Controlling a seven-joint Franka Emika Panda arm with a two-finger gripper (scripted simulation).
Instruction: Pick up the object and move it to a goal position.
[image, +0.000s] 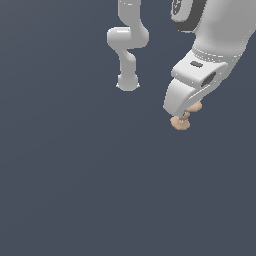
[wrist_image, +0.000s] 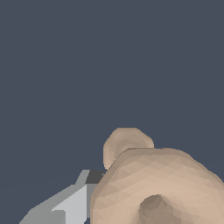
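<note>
Exterior view: white gripper (image: 184, 111) at the end of the arm, angled down toward the exterior view's left. Peach-tan lumpy object (image: 179, 123) sits right at its tip. One knob pokes out below the finger ends, a second bulge shows just behind the gripper body, so the piece straddles the tip. Object is touching the gripper; most of its middle is hidden by the white housing.

Jaw state: cannot tell for sure. The fingers themselves are masked by the housing in the exterior view. Wrist view shows one grey finger (wrist_image: 74, 201) pressed against the side of the object (wrist_image: 153, 183), dark pad at the contact; the opposite finger is hidden behind the object. Looks like contact on at least one side.

Wrist view, more: object fills the near field, rounded tan mass with a dark hollow low in it, smaller knob beyond it.

Surroundings: flat slate-blue ground (image: 75, 190) all round. The arm's own base and lower links (image: 127, 47) stand well apart from the gripper, beyond it toward the exterior view's left. Whether the object rests on the ground or hangs above it cannot be judged.
</note>
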